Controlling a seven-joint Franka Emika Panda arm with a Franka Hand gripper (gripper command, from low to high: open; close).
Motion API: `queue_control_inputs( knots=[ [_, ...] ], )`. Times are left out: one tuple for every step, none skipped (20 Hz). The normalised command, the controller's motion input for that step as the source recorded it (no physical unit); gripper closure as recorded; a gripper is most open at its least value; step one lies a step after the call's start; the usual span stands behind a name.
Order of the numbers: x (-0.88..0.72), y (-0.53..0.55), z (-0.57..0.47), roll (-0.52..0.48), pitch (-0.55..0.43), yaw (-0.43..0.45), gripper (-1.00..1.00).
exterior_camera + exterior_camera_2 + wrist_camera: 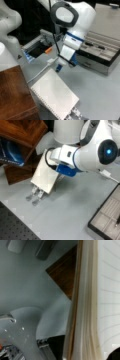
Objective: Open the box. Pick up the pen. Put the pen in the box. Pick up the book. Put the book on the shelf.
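1. The book (pixel 55 96) is on the grey table (pixel 100 95), tilted, and not held by the gripper (pixel 37 195); its fingers (pixel 32 194) stick out past the book's lower edge in a front view.
2. The gripper is open by the book. In the wrist view the book's page edge (pixel 85 302) fills the right half, seen edge-on.
3. The shelf (pixel 15 95) lies just to the book's left in a front view; the book is beside it, not on it.
4. The box (pixel 100 53) stands open, well to the book's upper right in a front view, its grey lining showing.
5. A dark, slim thing in the box's tray (pixel 89 44) may be the pen; I cannot tell for sure.
6. As I judge it, the box is opened; lifting and shelving the book is left.
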Motion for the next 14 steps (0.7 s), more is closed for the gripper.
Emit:
queue_control_inputs(
  knots=[
    [-0.24,-0.28,-0.07,-0.283,-0.159,0.155,-1.00],
    [-0.24,-0.28,-0.07,-0.261,-0.155,0.149,-1.00],
    [-0.24,-0.27,-0.06,-0.232,-0.151,0.142,-1.00],
    [-0.23,-0.27,-0.06,-0.217,-0.152,0.141,-1.00],
    [-0.23,-0.28,-0.07,-0.228,-0.166,0.143,-1.00],
    [-0.22,-0.28,-0.06,-0.228,-0.171,0.147,-1.00],
    [-0.21,-0.28,-0.05,-0.215,-0.171,0.148,-1.00],
    [-0.21,-0.25,-0.04,-0.203,-0.171,0.150,-1.00],
    [-0.20,-0.23,-0.02,-0.196,-0.172,0.154,-1.00],
    [-0.19,-0.21,0.00,-0.203,-0.173,0.159,-1.00],
    [-0.19,-0.19,0.01,-0.191,-0.169,0.159,-1.00],
    [-0.19,-0.15,0.03,-0.247,-0.189,0.184,-1.00],
    [-0.19,-0.13,0.04,-0.278,-0.193,0.186,-1.00],
    [-0.20,-0.11,0.04,-0.278,-0.190,0.184,-1.00]
  ],
)
